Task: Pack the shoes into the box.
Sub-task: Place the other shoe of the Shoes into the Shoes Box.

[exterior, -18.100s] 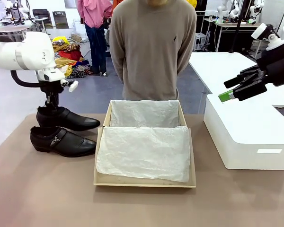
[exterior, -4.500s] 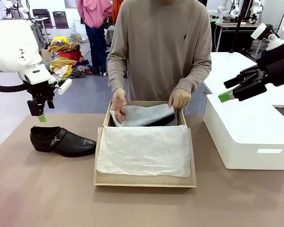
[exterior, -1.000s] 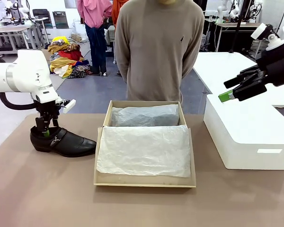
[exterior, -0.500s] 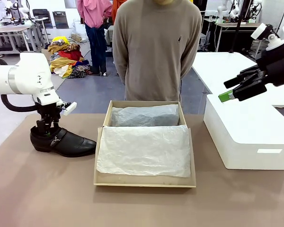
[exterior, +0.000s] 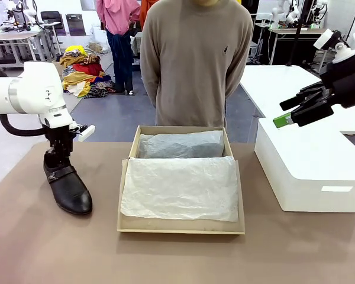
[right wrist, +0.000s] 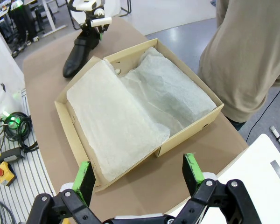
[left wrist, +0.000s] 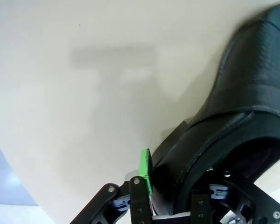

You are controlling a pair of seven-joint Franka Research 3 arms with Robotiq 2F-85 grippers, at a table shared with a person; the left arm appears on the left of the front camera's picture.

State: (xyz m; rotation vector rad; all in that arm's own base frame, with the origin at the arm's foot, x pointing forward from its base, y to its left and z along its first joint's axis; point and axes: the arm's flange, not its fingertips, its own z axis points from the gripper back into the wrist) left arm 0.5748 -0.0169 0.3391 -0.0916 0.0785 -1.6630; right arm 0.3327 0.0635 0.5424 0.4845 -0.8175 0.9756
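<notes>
The left pincer [exterior: 57,161] gripped the black dress shoe [exterior: 68,189] by its heel; the right pincer [exterior: 286,112] hung wide open, empty.

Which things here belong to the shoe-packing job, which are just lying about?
Job: black shoe, gripped at its heel by the left end effector; cardboard box with tissue paper.
Lying about: white box; clothes pile on the floor behind.
</notes>
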